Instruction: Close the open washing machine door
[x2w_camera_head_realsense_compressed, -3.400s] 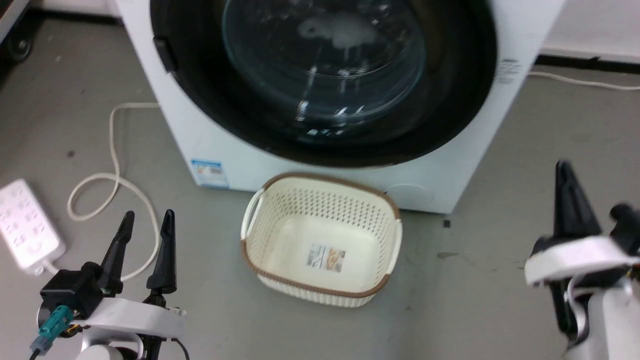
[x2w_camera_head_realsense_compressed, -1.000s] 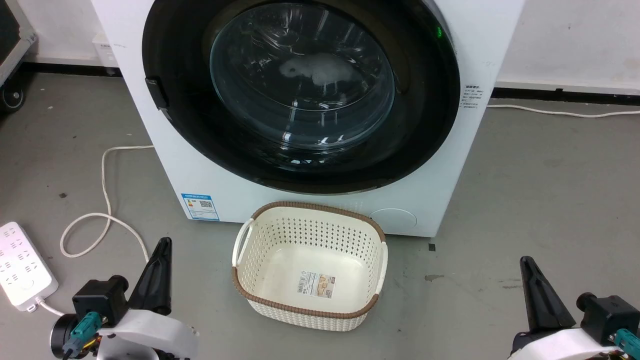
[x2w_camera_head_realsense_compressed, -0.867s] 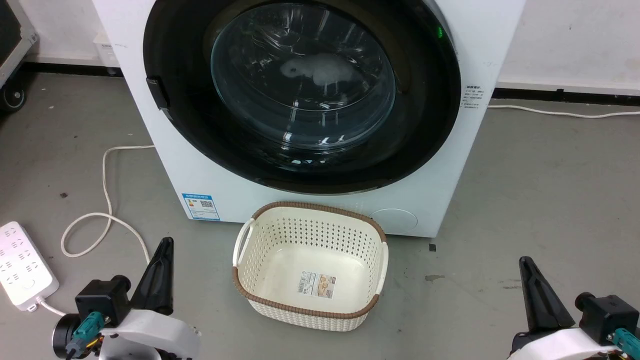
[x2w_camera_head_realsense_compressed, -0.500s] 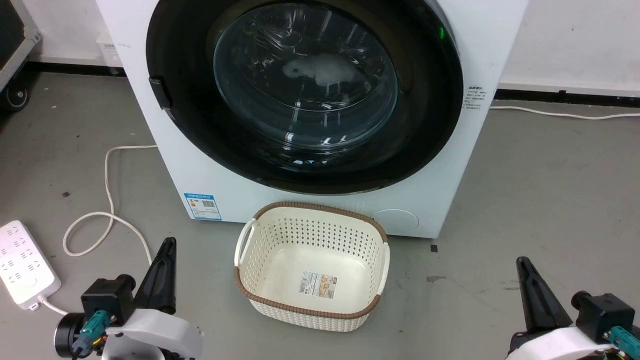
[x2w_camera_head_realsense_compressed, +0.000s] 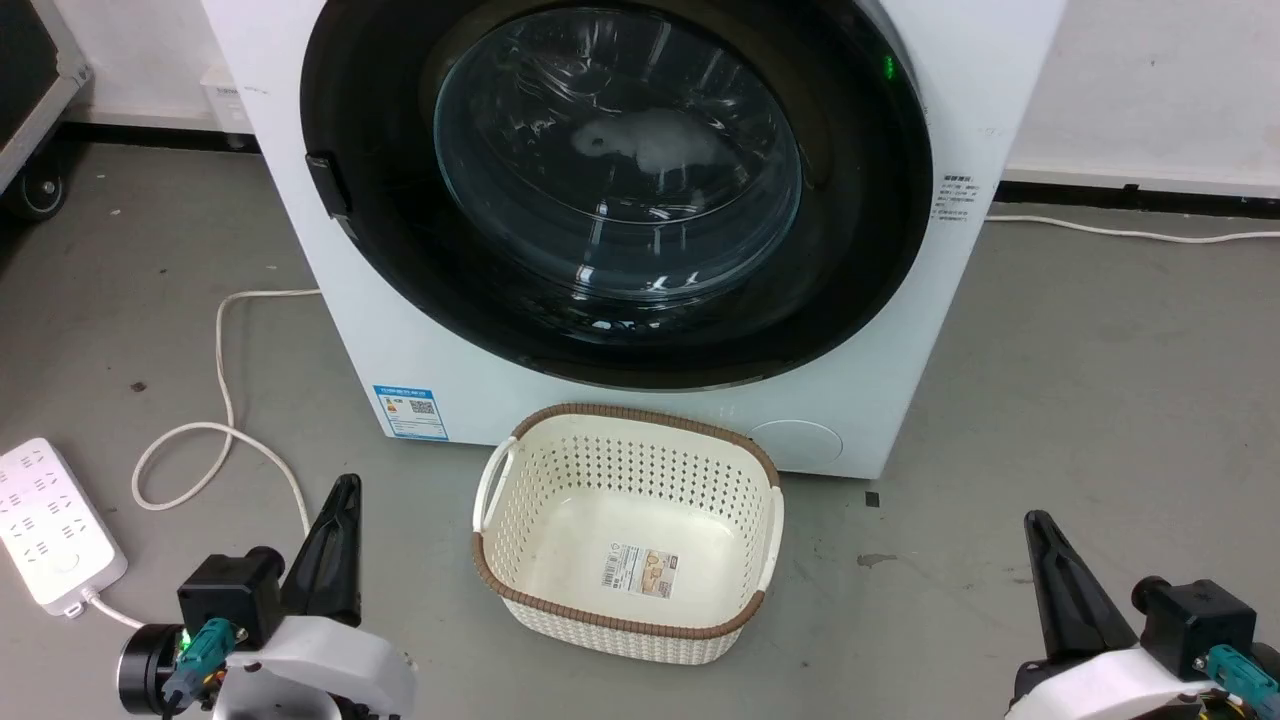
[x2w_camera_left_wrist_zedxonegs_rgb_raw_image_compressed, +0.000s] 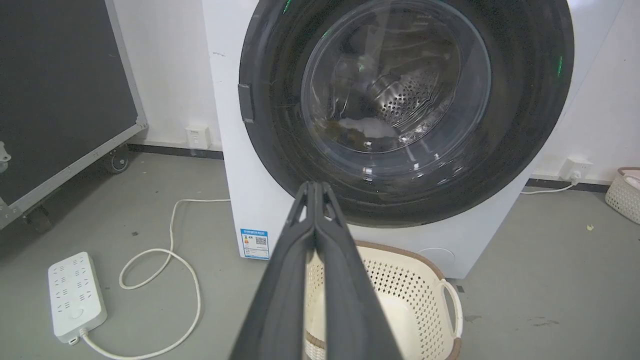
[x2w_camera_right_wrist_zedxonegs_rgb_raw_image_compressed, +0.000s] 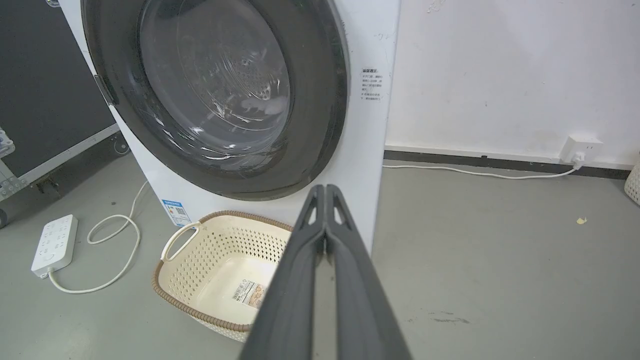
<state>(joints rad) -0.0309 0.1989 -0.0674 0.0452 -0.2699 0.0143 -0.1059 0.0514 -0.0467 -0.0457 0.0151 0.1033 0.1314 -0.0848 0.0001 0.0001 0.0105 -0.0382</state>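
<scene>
The washing machine door (x2w_camera_head_realsense_compressed: 620, 190) looks stiff and heavy; push its black rim. Below it, left gripper (x2w_camera_head_realsense_compressed: 345, 490) and right gripper (x2w_camera_head_realsense_compressed: 1038, 525) sit closed, empty.

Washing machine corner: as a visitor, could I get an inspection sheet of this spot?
Surface: grey floor, small stains.
Job's things: big white front-loading washing machine; its round black-rimmed glass door looks shut flush.
Clutter: empty cream perforated plastic basket, brown-rimmed, before the machine.
Grippers: left gripper and right gripper both shut, empty.
Cables: cream cord looping to a white power strip; white cord along the white wall.
Surroundings: wall socket; black wheeled case.
</scene>
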